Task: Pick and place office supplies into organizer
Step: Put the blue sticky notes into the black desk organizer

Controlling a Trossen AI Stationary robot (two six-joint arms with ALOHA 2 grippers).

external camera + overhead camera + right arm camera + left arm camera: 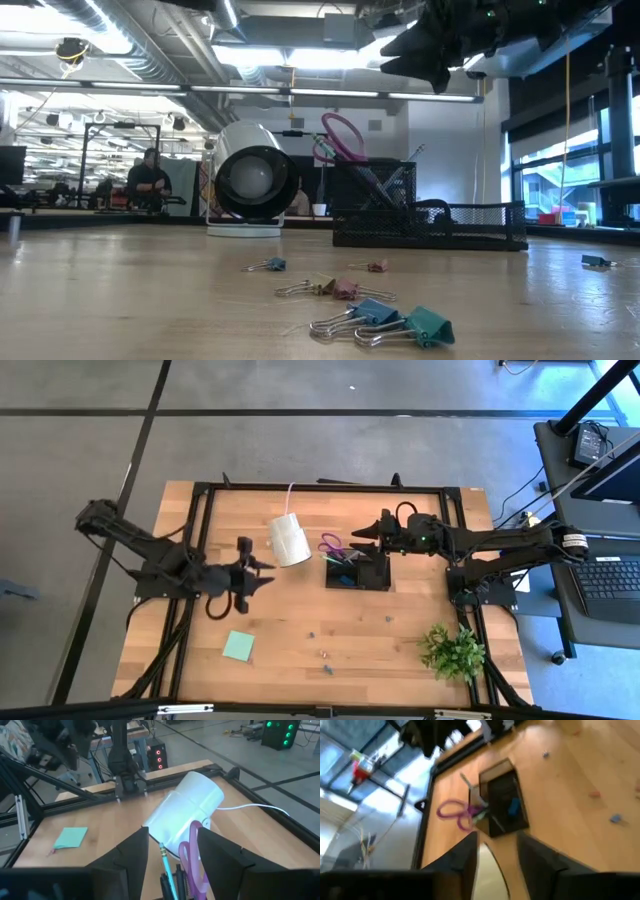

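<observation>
Two arms, one organizer (357, 571), several supplies loose. Organizer: black mesh tray at table centre, right of the white cylinder roll (289, 540); it already holds the purple-handled scissors (334, 547), handles up and leaning out over its left edge, upright pens (165, 861) beside them, and a small blue item (514, 807) in the lower compartment; the tall pieces apparently rest against the walls of the upright section, which keeps them from tipping. Right gripper (366, 532): poised above the organizer's far-left corner, over the scissor handles, fingers apart with nothing between them, a position consistent with a release point over the tray rather than a pick. Left gripper (262, 573): above bare wood just left of the roll, pointing toward the organizer, fingers apart and empty; it sits closer to the loose stock than the other arm, so it is the likelier one for the next pick. Outstanding stock: mint-green sticky-note pad (238, 646), flat on the near-left table, well apart from the tray; binder clips (385, 323) in blue, pink and tan, scattered across the near centre; one more clip (596, 261) nearer the organizer's right end. Non-task: green plant (452, 651), near right corner. Clips are small and low-lying; a grip would need careful centring.
</observation>
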